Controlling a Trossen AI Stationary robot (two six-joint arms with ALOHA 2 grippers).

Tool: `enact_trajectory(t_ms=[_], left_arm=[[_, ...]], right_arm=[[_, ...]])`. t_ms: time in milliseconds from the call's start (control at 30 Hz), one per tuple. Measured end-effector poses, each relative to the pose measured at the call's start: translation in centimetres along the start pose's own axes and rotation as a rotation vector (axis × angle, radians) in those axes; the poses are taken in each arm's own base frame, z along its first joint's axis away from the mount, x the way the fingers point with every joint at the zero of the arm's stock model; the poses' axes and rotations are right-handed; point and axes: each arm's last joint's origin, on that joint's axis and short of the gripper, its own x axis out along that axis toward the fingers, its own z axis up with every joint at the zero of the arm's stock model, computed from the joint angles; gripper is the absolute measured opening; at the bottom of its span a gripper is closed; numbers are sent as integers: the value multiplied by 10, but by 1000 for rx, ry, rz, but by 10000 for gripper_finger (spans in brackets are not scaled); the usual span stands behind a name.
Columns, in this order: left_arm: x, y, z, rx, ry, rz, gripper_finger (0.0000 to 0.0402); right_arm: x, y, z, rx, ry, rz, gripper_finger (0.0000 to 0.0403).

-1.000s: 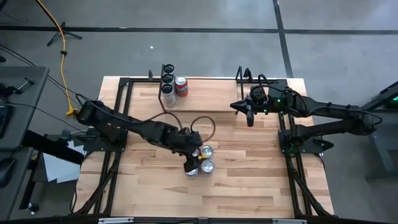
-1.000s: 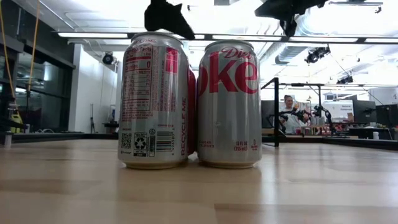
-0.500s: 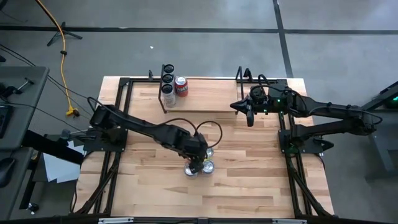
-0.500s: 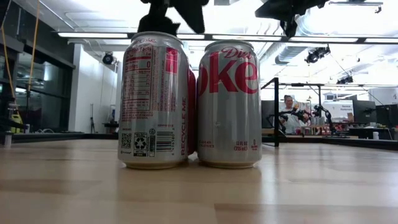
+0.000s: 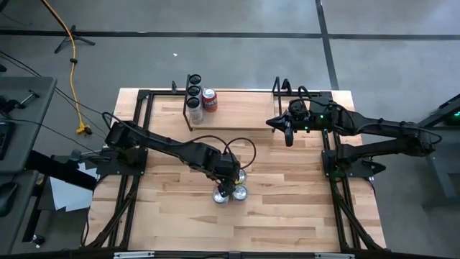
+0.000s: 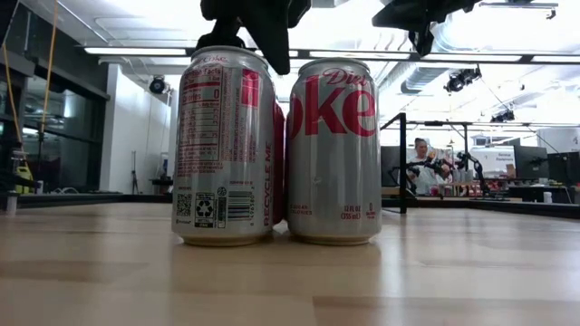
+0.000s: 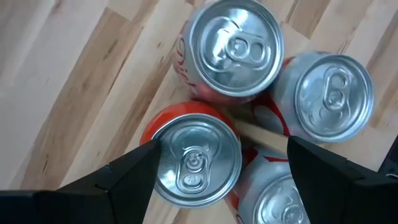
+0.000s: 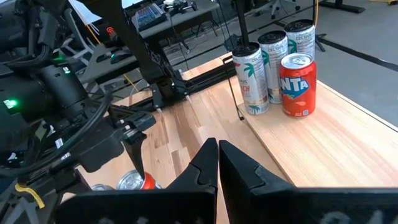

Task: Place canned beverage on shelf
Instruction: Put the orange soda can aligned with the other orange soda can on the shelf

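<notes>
Several cans stand in a tight cluster on the table's middle. The low view shows two silver Diet Coke cans standing on their bases. My left gripper is open above the cluster, pointing down. Its fingers stand on either side of an orange-walled can without touching it. The shelf, a pale plank with black rod uprights, lies at the far side. My right gripper is shut and empty above the shelf's right end.
On the shelf's left end stand an orange Fanta can and up to three white-and-green cans in a row. Black frame rails run along the table's left and right sides. A person sits far behind the table.
My left gripper has come down over the can cluster; in the low view, one finger now reaches down between the two front cans' tops. The cans have not moved.
</notes>
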Motion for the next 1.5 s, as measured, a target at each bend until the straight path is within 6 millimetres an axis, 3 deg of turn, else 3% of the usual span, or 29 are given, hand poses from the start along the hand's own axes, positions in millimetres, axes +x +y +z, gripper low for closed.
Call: enact_trajectory(t_ms=[267,600,1100,1500], left_arm=[[-1,3,4,2,0,-6,303],[-17,4,11,50,-23,24,303],[8,15,-2,45,61,60,303],[28,23,-7,37,61,53,303]], right_arm=[[0,0,0,1,0,-2,0],[2,-1,-1,0,9,-9,0],[24,-5,-11,4,85,-35,0],[26,-4,-7,2,50,-24,0]])
